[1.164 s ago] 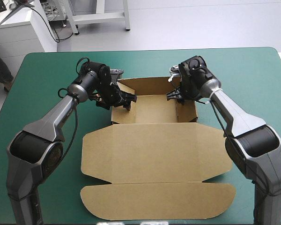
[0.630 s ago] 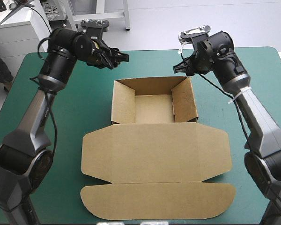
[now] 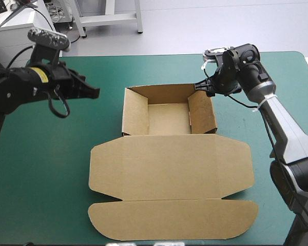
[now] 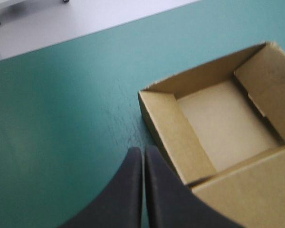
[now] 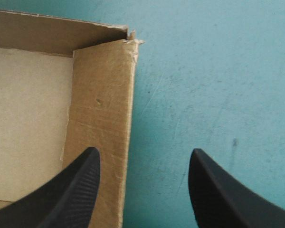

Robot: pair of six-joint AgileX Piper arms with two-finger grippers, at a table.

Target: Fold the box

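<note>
The brown box (image 3: pixel 168 119) stands mid-table as an open tray with its walls raised, and its lid (image 3: pixel 169 171) lies flat toward the front edge. My left gripper (image 3: pixel 95 93) is shut and empty, out over the teal-green cover to the left of the box and apart from it. In the left wrist view the shut gripper (image 4: pixel 143 153) points past the tray's left wall (image 4: pixel 175 137). My right gripper (image 3: pixel 199 86) hovers open by the tray's far right corner. In the right wrist view the open gripper (image 5: pixel 143 161) straddles the right wall (image 5: pixel 104 114), one finger over the wall and one over the cover.
Bare teal-green cover (image 3: pixel 51 154) surrounds the box on the left, right and far sides. The lid's rounded front flap (image 3: pixel 172 220) reaches close to the table's front edge.
My left arm has swung away from the box out to the left, and its fingers have gone from open to shut. My right gripper has moved up at the far right corner, still open.
</note>
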